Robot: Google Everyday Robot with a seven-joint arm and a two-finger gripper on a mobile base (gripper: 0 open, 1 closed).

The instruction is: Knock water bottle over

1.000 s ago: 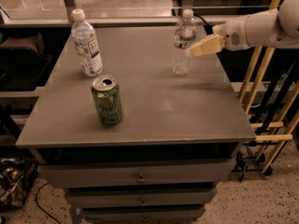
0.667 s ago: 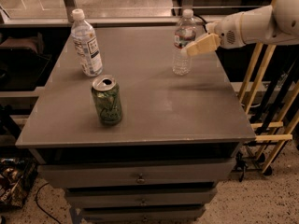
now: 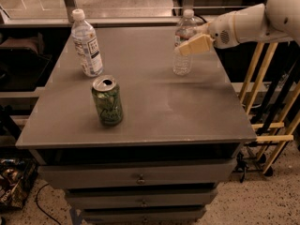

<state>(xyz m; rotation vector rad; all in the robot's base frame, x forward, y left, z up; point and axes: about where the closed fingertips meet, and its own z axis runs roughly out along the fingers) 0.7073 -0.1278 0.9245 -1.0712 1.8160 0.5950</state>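
The arm [image 3: 253, 22] is cased in smooth, glossy white shells: a tapering, tube-like forearm that swells into a large rounded joint [image 3: 286, 3] at the upper right edge of the view. Near the wrist end sits a round grey patch [image 3: 228, 35], dotted like a small grille. The hand [image 3: 183, 49], over the far right part of the table [image 3: 154, 111], is a pale cream, blocky wedge, more matt and yellowish than the white arm behind it.

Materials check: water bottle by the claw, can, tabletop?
Water bottle: clear ribbed plastic, see-through, white cap. Can: likely painted metal, green print, shiny top with tab opening. Tabletop: matte grey, maybe metal or laminate, faint sheen. Claw is at the bottle's upper half, from the right.
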